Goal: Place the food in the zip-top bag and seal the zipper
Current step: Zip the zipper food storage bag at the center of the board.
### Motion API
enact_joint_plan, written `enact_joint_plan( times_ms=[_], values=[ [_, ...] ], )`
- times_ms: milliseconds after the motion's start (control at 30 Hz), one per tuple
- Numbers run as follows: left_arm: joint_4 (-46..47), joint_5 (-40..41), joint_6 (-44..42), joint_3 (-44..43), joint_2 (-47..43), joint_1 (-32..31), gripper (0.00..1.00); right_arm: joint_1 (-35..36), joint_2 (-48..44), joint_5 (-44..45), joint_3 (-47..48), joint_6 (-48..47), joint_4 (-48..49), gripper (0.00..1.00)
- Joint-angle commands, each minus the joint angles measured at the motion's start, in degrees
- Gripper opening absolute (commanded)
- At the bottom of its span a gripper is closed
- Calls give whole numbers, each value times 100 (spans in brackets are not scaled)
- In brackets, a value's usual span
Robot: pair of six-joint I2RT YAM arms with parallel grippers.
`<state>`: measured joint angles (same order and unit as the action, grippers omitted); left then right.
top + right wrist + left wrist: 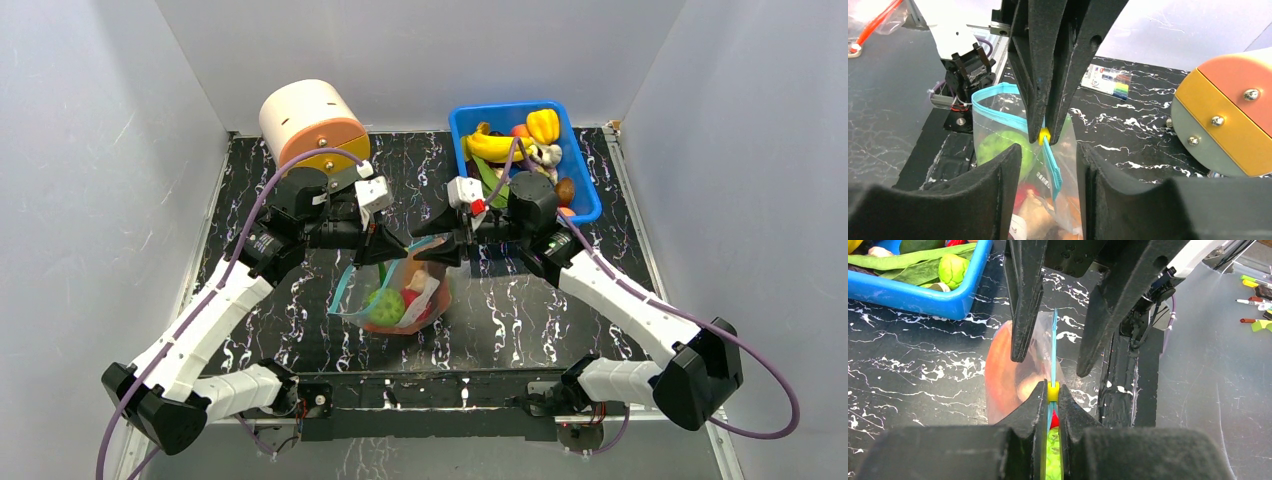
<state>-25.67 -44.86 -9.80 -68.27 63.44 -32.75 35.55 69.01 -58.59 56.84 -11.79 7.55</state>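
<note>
The clear zip-top bag point(420, 290) stands at the table's middle, holding a green ball point(385, 305) and red and orange food. My left gripper point(385, 248) is shut on the yellow slider point(1052, 391) of the teal-blue zipper point(1054, 340). My right gripper point(440, 250) is open, its fingers either side of the zipper's free end point(1053, 167) without touching it. In the right wrist view the bag's mouth point(993, 95) gapes open behind the slider point(1045, 134), with the green food point(998, 145) below it.
A blue bin point(585, 195) at the back right holds more toy food, including a banana point(493, 147) and a yellow pepper point(543, 125). A cream and orange drum point(312, 125) stands at the back left. Grey walls enclose the table.
</note>
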Motion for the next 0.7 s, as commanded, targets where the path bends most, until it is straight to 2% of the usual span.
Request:
enact_joint_plan(
  times_ms=[0,133,333,433,667],
  values=[
    [230,-242,0,-152,-75,10,0,23,1,178,297,125,199,36],
    [217,-241,-11,-118,-100,8,0,26,1,199,264,184,240,0],
    [95,-128,-65,-18,-259,13,0,30,-181,1082,235,144,7,0],
    [-116,75,-136,28,-344,9,0,21,-279,1207,354,80,-158,0],
    [-361,344,-168,171,-565,9,0,15,-638,2068,323,159,-85,0]
  ],
)
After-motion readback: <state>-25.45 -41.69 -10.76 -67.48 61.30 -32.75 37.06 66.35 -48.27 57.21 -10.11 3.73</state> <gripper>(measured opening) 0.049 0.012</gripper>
